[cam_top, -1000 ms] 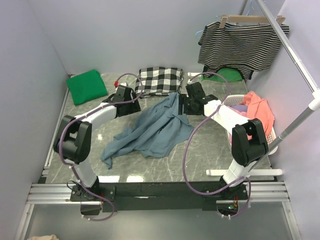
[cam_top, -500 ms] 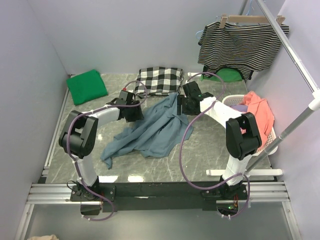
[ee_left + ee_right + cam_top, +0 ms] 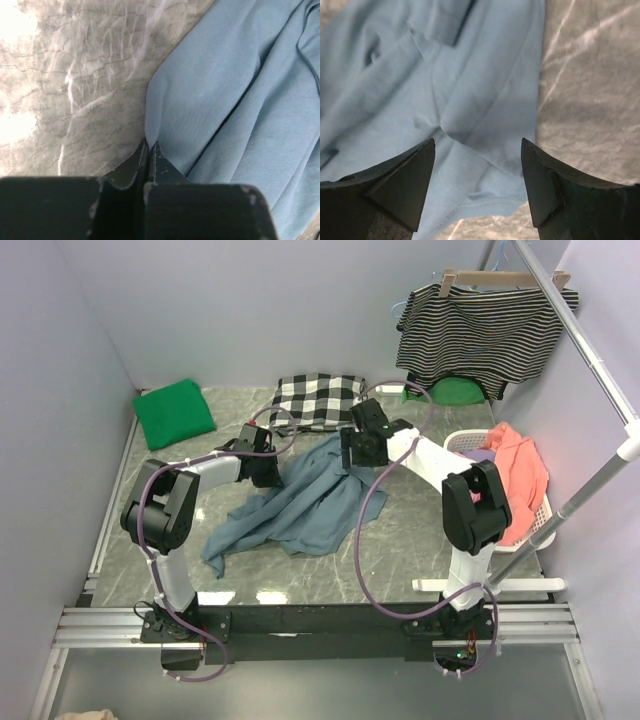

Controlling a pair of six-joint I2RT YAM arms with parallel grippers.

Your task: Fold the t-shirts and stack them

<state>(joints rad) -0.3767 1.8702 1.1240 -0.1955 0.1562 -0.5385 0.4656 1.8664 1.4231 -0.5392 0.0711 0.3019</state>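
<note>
The slate-blue t-shirt [image 3: 300, 505] lies crumpled in the middle of the marble table [image 3: 420, 540]. My left gripper [image 3: 270, 472] sits at its upper left edge, and the left wrist view shows the jaws [image 3: 149, 145] shut on a pinch of the blue t-shirt [image 3: 225, 100]. My right gripper [image 3: 350, 455] hovers open over the shirt's top right corner. In the right wrist view, its fingers [image 3: 477, 142] straddle a hemmed corner of the blue t-shirt [image 3: 470, 90] without touching it. A bright green t-shirt [image 3: 174, 412] lies folded at the far left.
A black-and-white checked cloth [image 3: 318, 400] lies at the back centre. A striped top [image 3: 490, 330] hangs from a rail [image 3: 590, 350] at the right, with something green [image 3: 455, 390] behind it. A white basket [image 3: 545, 525] with coral cloth [image 3: 520, 465] stands at the right edge.
My left gripper has moved right onto the shirt's edge and closed on it. The right gripper has shifted left over the shirt's top corner, still open.
</note>
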